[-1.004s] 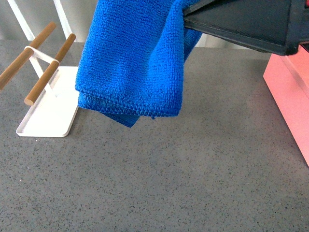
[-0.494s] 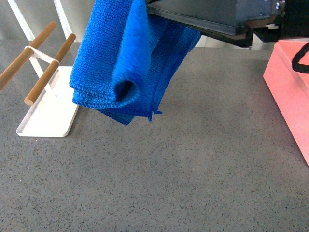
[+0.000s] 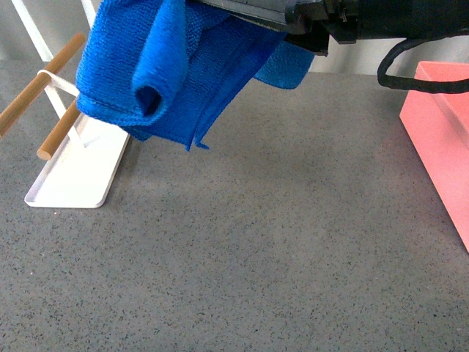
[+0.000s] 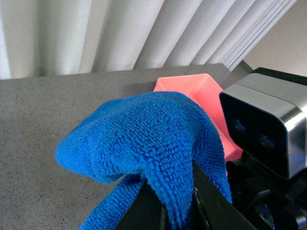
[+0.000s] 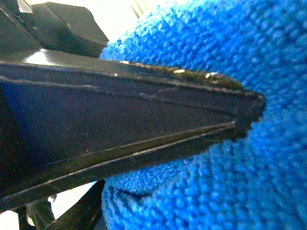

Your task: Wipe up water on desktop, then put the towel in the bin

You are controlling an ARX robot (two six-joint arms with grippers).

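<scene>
The blue towel (image 3: 168,66) hangs bunched and folded above the desktop (image 3: 278,242), at the upper left of the front view, over the far end of the white tray. Black arm parts (image 3: 352,18) reach across the top edge into it. In the left wrist view, my left gripper (image 4: 175,215) is shut on a fold of the towel (image 4: 144,134), with the pink bin (image 4: 192,88) beyond it. My right gripper (image 5: 249,115) is shut on the towel (image 5: 230,158), which fills that view. The bin (image 3: 440,139) stands at the right edge of the desktop.
A flat white tray (image 3: 73,183) carrying two wooden rods (image 3: 40,81) sits at the left. A black cable (image 3: 396,62) loops down near the bin. The right arm's camera housing (image 4: 268,129) is close beside the left gripper. White curtains (image 4: 120,33) line the back.
The towel has swung left and upward, now overlapping the tray's rods. The black arm has moved left with it, and its cable now shows above the bin.
</scene>
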